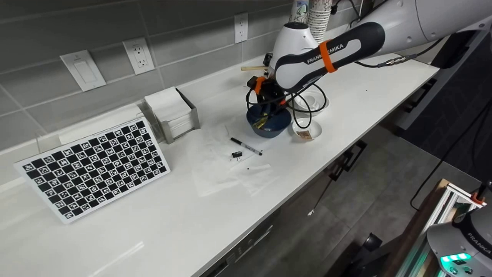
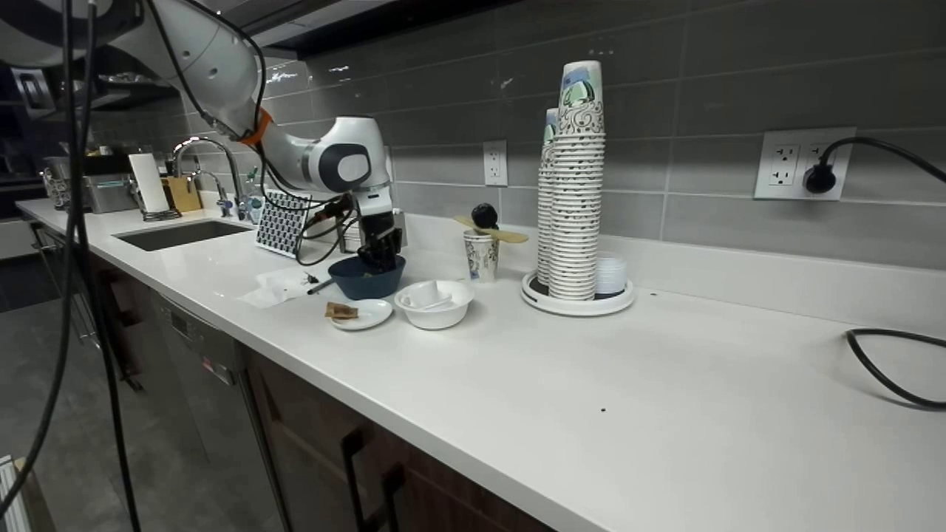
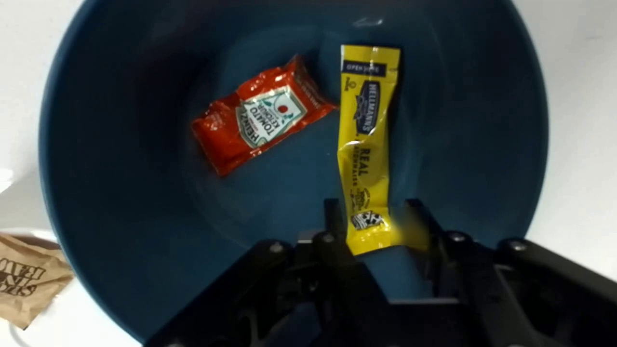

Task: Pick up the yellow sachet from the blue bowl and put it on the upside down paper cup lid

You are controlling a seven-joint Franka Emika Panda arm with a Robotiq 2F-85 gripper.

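Observation:
The yellow sachet (image 3: 365,144) lies in the blue bowl (image 3: 472,120); it also shows in an exterior view (image 1: 261,122). My gripper (image 3: 374,212) is lowered into the bowl, which shows in both exterior views (image 1: 275,129) (image 2: 362,284). Its fingers stand apart on either side of the sachet's lower end, with a gap, partly blurred, on the right. Of two white round pieces, the larger rimmed one beside the bowl is itself a bowl; it looks fairly deep and holds smaller white pieces.
A red ketchup packet (image 3: 262,115) lies left of the sachet in the bowl. A small white dish (image 2: 377,314) holds a brown packet (image 2: 341,310). A marker (image 1: 246,146), checkered board (image 1: 94,165), napkin holder (image 1: 173,111), utensil cup (image 2: 480,258) and cup stacks (image 2: 573,214) stand around.

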